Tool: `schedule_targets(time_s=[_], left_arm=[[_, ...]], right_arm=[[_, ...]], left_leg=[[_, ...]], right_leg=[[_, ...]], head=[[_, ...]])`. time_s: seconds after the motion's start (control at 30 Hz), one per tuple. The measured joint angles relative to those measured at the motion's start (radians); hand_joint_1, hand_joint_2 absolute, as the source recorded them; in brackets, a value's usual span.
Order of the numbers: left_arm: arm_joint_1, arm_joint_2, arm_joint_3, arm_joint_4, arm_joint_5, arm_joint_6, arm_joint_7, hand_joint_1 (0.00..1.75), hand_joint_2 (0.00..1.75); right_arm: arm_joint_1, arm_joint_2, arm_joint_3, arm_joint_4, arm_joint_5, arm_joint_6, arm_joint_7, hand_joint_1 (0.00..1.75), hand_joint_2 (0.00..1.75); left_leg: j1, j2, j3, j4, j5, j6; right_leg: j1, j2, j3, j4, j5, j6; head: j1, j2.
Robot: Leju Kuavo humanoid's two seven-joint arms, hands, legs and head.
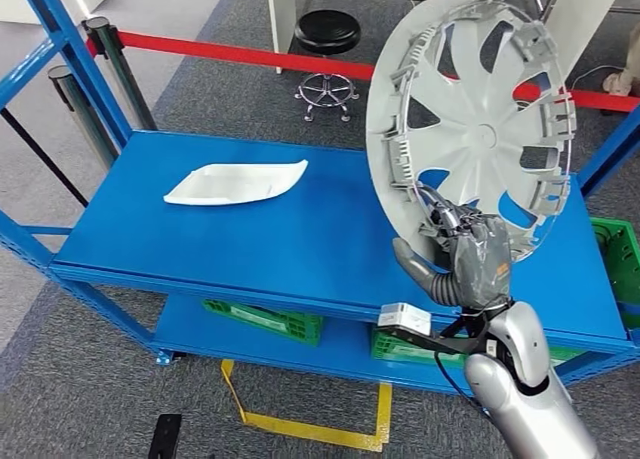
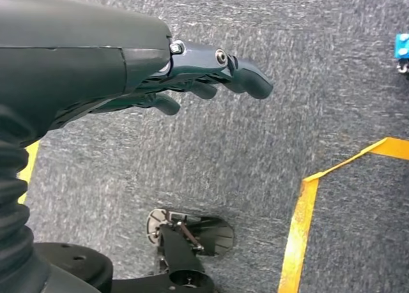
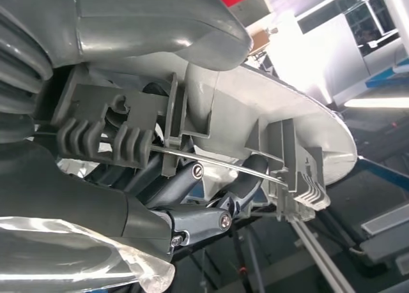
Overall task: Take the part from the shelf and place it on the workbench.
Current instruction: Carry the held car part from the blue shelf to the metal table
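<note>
Gripping the grey wheel cover [image 1: 469, 129] by its lower rim, our right hand [image 1: 462, 259] holds it upright above the blue shelf [image 1: 317, 229]; the right wrist view shows fingers [image 3: 202, 216] hooked behind the rim. Our left hand [image 2: 193, 76] hangs over carpet (fingers extended, holding nothing).

My right hand [image 1: 477, 259] covers the lower rim of the wheel cover [image 1: 472, 119]; my fingers [image 1: 445, 217] go behind it, tips hidden. Cover's top is just inside the pic edge in head view. Green crates [image 1: 264, 319] sit under the shelf [image 1: 226, 239], mostly hidden by its deck. Right wrist view: bg past the cover [image 3: 289, 114] is blown out, blurred.
</note>
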Motion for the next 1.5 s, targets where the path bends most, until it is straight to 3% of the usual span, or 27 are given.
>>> schedule_targets(time_s=[0.07,0.13,0.23,0.27,0.3,0.33,0.4,0.47,0.57,0.63,0.73,0.77,0.8,0.83,0.9,0.97,1.0,1.07,1.13,1.2,1.27,1.3,1.33,1.37,1.43,1.5], left_arm=[[0.000,0.000,0.000,0.000,0.003,0.001,0.012,0.00,1.75],[-0.001,0.000,0.000,0.000,0.005,0.003,0.022,0.00,1.75],[-0.001,0.000,0.001,0.000,0.009,0.005,0.031,0.00,1.75],[-0.001,0.000,0.001,0.000,0.010,0.005,0.034,0.00,1.75],[-0.001,0.000,0.001,0.000,0.010,0.006,0.036,0.00,1.75],[-0.001,0.000,0.001,0.000,0.010,0.006,0.037,0.00,1.75],[-0.002,0.000,0.001,0.000,0.011,0.008,0.038,0.00,1.75],[-0.005,0.001,0.001,0.000,0.012,0.012,0.038,0.00,1.75],[-0.005,0.000,0.002,0.000,0.014,0.022,0.039,0.00,1.75],[-0.007,-0.001,0.002,0.000,0.015,0.027,0.040,0.00,1.75],[-0.009,-0.002,0.003,0.000,0.015,0.032,0.040,0.00,1.75],[-0.009,-0.003,0.003,0.000,0.016,0.035,0.040,0.00,1.75],[-0.009,-0.003,0.003,0.000,0.016,0.039,0.041,0.00,1.75],[-0.009,-0.003,0.003,0.000,0.016,0.042,0.041,0.00,1.75],[-0.009,-0.004,0.004,0.000,0.016,0.047,0.041,0.00,1.75],[-0.010,-0.005,0.004,0.000,0.016,0.051,0.041,0.00,1.75],[-0.010,-0.006,0.004,0.000,0.016,0.053,0.041,0.00,1.75],[-0.010,-0.007,0.004,0.000,0.017,0.055,0.041,0.00,1.75],[-0.009,-0.007,0.004,0.000,0.018,0.056,0.041,0.00,1.75],[-0.009,-0.007,0.005,0.000,0.020,0.057,0.041,0.00,1.75],[-0.009,-0.007,0.005,0.000,0.021,0.058,0.041,0.00,1.75],[-0.009,-0.007,0.005,0.000,0.021,0.058,0.041,0.00,1.75],[-0.009,-0.007,0.005,0.000,0.021,0.058,0.041,0.00,1.75],[-0.009,-0.007,0.005,0.000,0.021,0.058,0.041,0.00,1.75],[-0.011,-0.006,0.005,0.000,0.022,0.060,0.041,0.00,1.75],[-0.014,-0.006,0.005,0.000,0.024,0.062,0.039,0.00,1.75]], right_arm=[[-0.002,0.003,-0.001,-0.001,-0.002,-0.002,0.000,1.75,1.75],[-0.009,0.007,-0.001,-0.001,-0.007,-0.001,0.000,1.75,1.75],[-0.014,0.013,0.001,-0.002,-0.010,0.001,-0.003,1.75,1.75],[-0.014,0.014,0.002,-0.002,-0.010,0.001,-0.004,1.75,1.75],[-0.014,0.014,0.003,-0.002,-0.010,0.001,-0.004,1.75,1.75],[-0.014,0.014,0.004,-0.002,-0.010,0.001,-0.004,1.75,1.75],[-0.014,0.015,0.006,-0.002,-0.011,0.001,-0.004,1.75,1.75],[-0.015,0.016,0.007,-0.002,-0.012,0.001,-0.004,1.75,1.75],[-0.015,0.017,0.008,-0.002,-0.012,0.001,-0.005,1.75,1.75],[-0.015,0.017,0.008,-0.001,-0.012,0.000,-0.005,1.75,1.75],[-0.015,0.017,0.008,0.002,-0.013,0.001,-0.005,1.75,1.75],[-0.014,0.017,0.009,0.003,-0.012,0.001,-0.006,1.75,1.75],[-0.014,0.017,0.009,0.004,-0.012,0.001,-0.006,1.75,1.75],[-0.014,0.017,0.009,0.006,-0.011,0.001,-0.006,1.75,1.75],[-0.015,0.017,0.009,0.008,-0.010,0.001,-0.006,1.75,1.75],[-0.016,0.017,0.009,0.009,-0.008,0.002,-0.006,1.75,1.75],[-0.016,0.017,0.009,0.009,-0.007,0.003,-0.006,1.75,1.75],[-0.015,0.017,0.010,0.010,-0.006,0.005,-0.006,1.75,1.75],[-0.017,0.017,0.011,0.012,-0.006,0.006,-0.006,1.75,1.75],[-0.018,0.018,0.011,0.013,-0.006,0.007,-0.005,1.75,1.75],[-0.017,0.019,0.013,0.015,-0.006,0.007,-0.006,1.75,1.75],[-0.017,0.020,0.013,0.016,-0.006,0.007,-0.006,1.75,1.75],[-0.016,0.020,0.014,0.017,-0.006,0.007,-0.006,1.75,1.75],[-0.015,0.020,0.014,0.017,-0.006,0.007,-0.006,1.75,1.75],[-0.015,0.020,0.015,0.017,-0.006,0.005,-0.005,1.75,1.75],[-0.015,0.021,0.016,0.017,-0.006,0.004,-0.005,1.75,1.75]], left_leg=[[0.001,0.000,-0.001,0.003,-0.001,-0.009],[0.002,0.000,-0.016,0.044,-0.037,-0.018],[0.005,0.001,-0.084,0.228,-0.139,-0.027],[0.005,0.001,-0.098,0.271,-0.153,-0.028],[0.005,0.001,-0.095,0.276,-0.148,-0.026],[0.005,0.001,-0.073,0.243,-0.126,-0.024],[0.003,0.001,0.004,0.105,-0.067,-0.015],[-0.001,0.000,0.052,0.008,-0.041,-0.008],[-0.004,0.001,0.046,-0.008,-0.029,0.004],[-0.002,0.003,0.037,-0.015,-0.012,0.017],[-0.001,0.005,0.008,-0.016,0.012,0.027],[-0.002,0.005,-0.004,-0.015,0.020,0.027],[-0.002,0.005,-0.015,-0.014,0.027,0.027],[-0.002,0.005,-0.026,-0.012,0.034,0.026],[-0.002,0.005,-0.043,-0.008,0.047,0.021],[-0.004,0.005,-0.054,-0.004,0.059,0.011],[-0.005,0.005,-0.057,-0.004,0.067,0.006],[-0.005,0.004,-0.062,-0.006,0.081,-0.005],[-0.003,0.003,-0.073,0.012,0.054,-0.018],[-0.001,0.003,-0.100,0.099,-0.033,-0.027],[0.000,0.004,-0.122,0.223,-0.109,-0.032],[0.001,0.004,-0.120,0.260,-0.117,-0.032],[0.001,0.004,-0.103,0.265,-0.105,-0.030],[0.000,0.003,-0.071,0.233,-0.080,-0.027],[-0.002,0.003,0.024,0.104,-0.052,-0.014],[-0.008,0.003,0.087,0.000,-0.060,-0.002]], right_leg=[[-0.002,0.001,-0.002,-0.003,0.006,-0.011],[-0.005,-0.001,-0.002,-0.007,0.012,-0.022],[-0.004,-0.004,-0.007,-0.007,0.018,-0.032],[-0.003,-0.004,-0.010,-0.007,0.019,-0.033],[-0.002,-0.004,-0.012,-0.007,0.022,-0.034],[-0.002,-0.004,-0.015,-0.007,0.024,-0.034],[0.000,-0.004,-0.018,-0.006,0.029,-0.030],[0.001,-0.003,-0.025,-0.003,0.036,-0.021],[-0.002,-0.004,-0.035,-0.002,0.047,-0.002],[-0.004,-0.003,-0.052,0.027,0.010,0.010],[-0.005,-0.002,-0.105,0.196,-0.113,0.021],[-0.005,-0.002,-0.113,0.246,-0.135,0.023],[-0.005,-0.002,-0.107,0.265,-0.139,0.024],[-0.005,-0.002,-0.081,0.247,-0.124,0.023],[-0.004,-0.002,0.011,0.121,-0.080,0.019],[-0.001,-0.001,0.090,0.001,-0.069,0.012],[0.001,0.000,0.105,-0.025,-0.074,0.008],[0.003,0.000,0.099,-0.028,-0.064,-0.004],[0.000,-0.004,0.084,-0.029,-0.046,-0.022],[-0.001,-0.006,0.064,-0.030,-0.026,-0.036],[0.001,-0.006,0.037,-0.028,-0.006,-0.041],[0.002,-0.006,0.022,-0.026,0.004,-0.041],[0.004,-0.006,0.007,-0.024,0.013,-0.040],[0.005,-0.006,-0.007,-0.021,0.022,-0.039],[0.008,-0.005,-0.030,-0.014,0.036,-0.034],[0.009,-0.007,-0.042,-0.012,0.052,-0.024]], head=[[0.000,0.000],[-0.002,0.000],[-0.005,0.000],[-0.005,0.000],[-0.005,0.000],[-0.005,0.000],[-0.005,0.000],[-0.004,0.000],[-0.004,0.000],[-0.002,0.000],[0.001,0.000],[0.001,0.000],[0.000,0.000],[0.001,0.000],[0.001,0.000],[0.000,0.000],[0.000,0.000],[0.000,0.000],[-0.002,0.000],[-0.004,0.000],[-0.005,0.000],[-0.005,0.000],[-0.005,0.000],[-0.005,0.000],[-0.005,0.000],[-0.004,0.000]])
